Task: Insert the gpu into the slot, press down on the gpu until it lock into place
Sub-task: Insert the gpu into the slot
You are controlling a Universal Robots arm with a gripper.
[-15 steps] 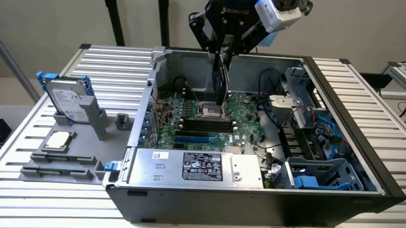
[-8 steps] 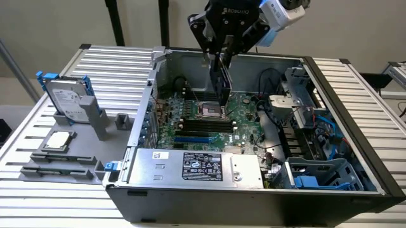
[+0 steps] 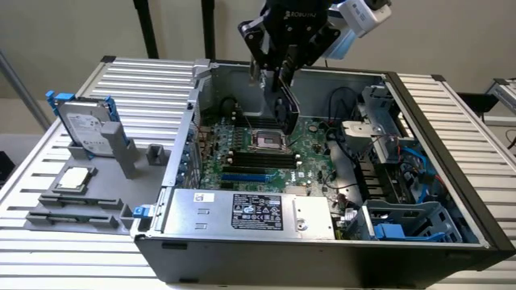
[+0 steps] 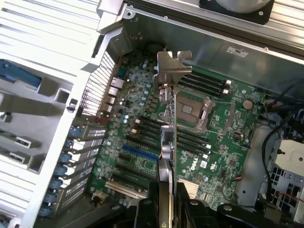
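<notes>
Gripper (image 3: 280, 71) fingers clamped on the gpu (image 3: 287, 106). The card hangs on edge in the air, well apart from the slot (image 3: 244, 178) and not touching it. In the wrist view the gpu (image 4: 166, 123) is edge-on, off to one side of the slot (image 4: 139, 153). The slot sits on the motherboard (image 3: 315, 151) in the open case (image 3: 322, 266).

Gpu (image 3: 287, 109) in end effector (image 3: 278, 77) over motherboard (image 3: 310, 163), apart from slot (image 3: 244, 179).

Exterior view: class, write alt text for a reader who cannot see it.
The tool holds the gpu on edge over the motherboard of an open computer case. The blue slot is empty.
</notes>
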